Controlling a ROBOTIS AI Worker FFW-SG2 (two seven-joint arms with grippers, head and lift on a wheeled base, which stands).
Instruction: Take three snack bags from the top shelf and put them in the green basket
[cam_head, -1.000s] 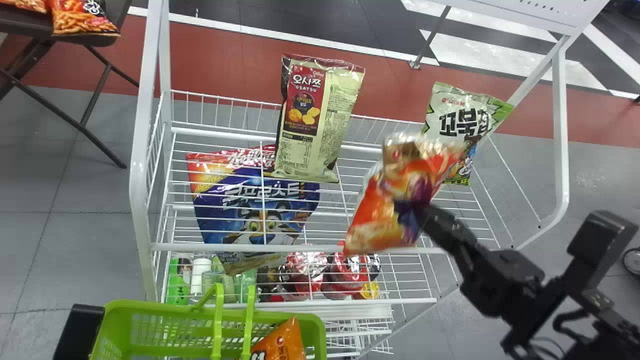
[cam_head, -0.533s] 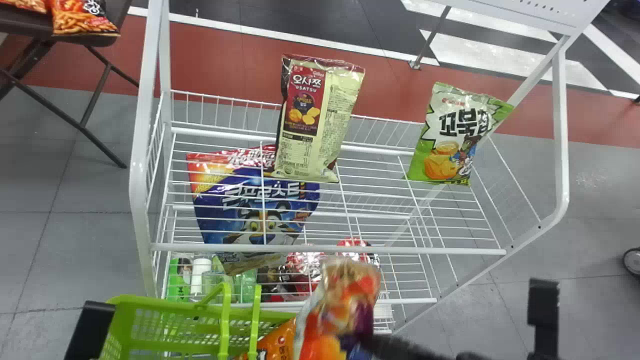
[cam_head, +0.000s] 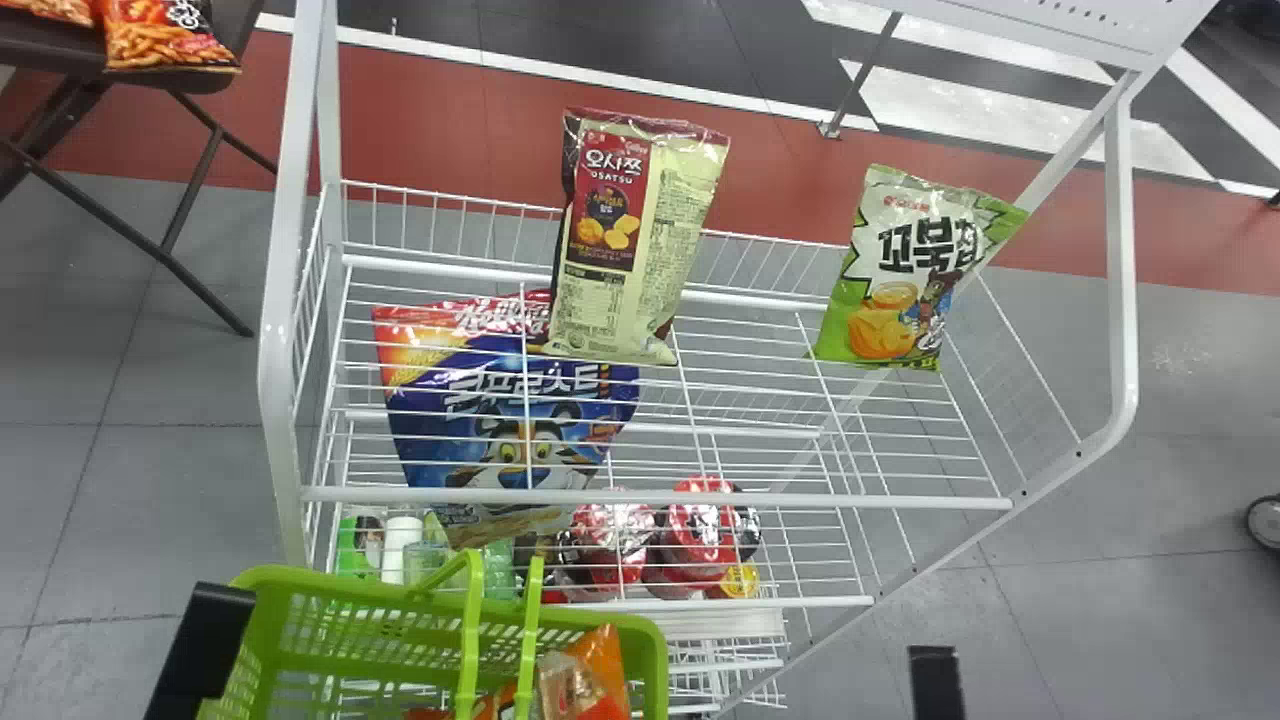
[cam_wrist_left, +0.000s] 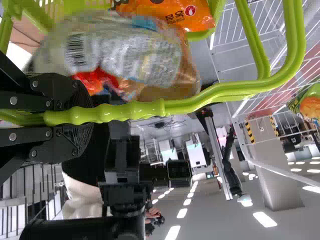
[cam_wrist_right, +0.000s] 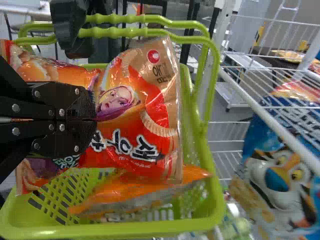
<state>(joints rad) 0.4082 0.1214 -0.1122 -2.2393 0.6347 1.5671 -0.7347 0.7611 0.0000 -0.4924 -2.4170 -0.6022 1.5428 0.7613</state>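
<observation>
Head view: red-orange snack bag is now down at the green basket, no longer over the white wire shelf; basket sits a touch further right. Orange bag beside it.

Left wrist: left gripper fingers clenched round the ribbed plastic handle.

Right wrist: right gripper fingers pinching the glossy, crinkled red-orange snack bag, bold lettering, round red logo, above the basket's slotted floor.

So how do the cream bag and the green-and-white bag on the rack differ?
The cream bag has a dark red panel; the green-and-white bag has none. In the head view, the cream bag looks longer, the green-and-white bag shorter and more slanted. Both are on the top shelf.
</observation>
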